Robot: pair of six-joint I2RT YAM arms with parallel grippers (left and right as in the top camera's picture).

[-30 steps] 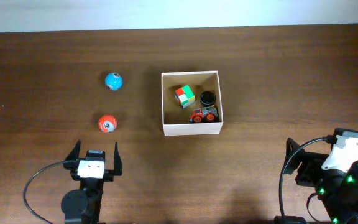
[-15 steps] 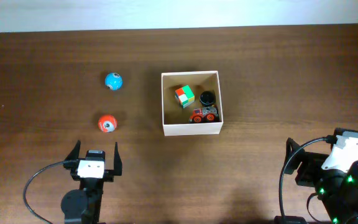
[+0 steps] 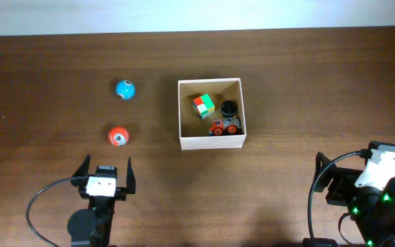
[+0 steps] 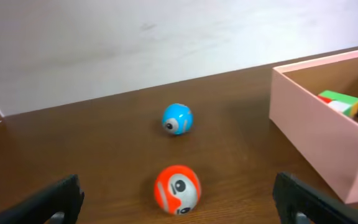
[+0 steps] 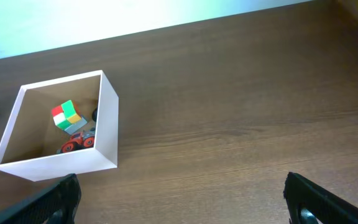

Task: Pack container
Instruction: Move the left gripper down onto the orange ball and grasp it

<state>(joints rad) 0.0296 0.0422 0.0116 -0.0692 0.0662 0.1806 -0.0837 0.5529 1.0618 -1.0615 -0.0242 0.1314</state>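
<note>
Cardboard-lined and open at the top, the container (image 3: 211, 142) sits a little right of the middle of the desk (image 3: 307, 82). Its thin white walls stand square to the desk edges, so anything can be lowered in from straight above.

Three toys already lie inside. A colourful cube (image 3: 203, 106) is near the middle, and a small black round piece (image 3: 228, 108) is close at its 3 o'clock. A red toy car (image 3: 224, 127) lies at the cube's 5 o'clock, against the near wall. They crowd the right and near parts of the floor, so the strip along the left wall looks free for more.

Two balls are not yet packed. A blue ball (image 3: 125, 89) lies well out from the container between 9 and 10 o'clock. An orange ball (image 3: 118, 136) lies between 8 and 9 o'clock, apart from the blue one.

The left gripper (image 3: 107, 165) waits at about 8 o'clock from the container. It is spread wide and empty, and the orange ball is straight ahead of it, so I judge that ball the natural next pick. The right gripper (image 5: 182, 186) rests at about 4 o'clock. It too is wide apart and holds nothing, with only bare desk ahead of it. Both balls are round and may roll away from a glancing touch.
</note>
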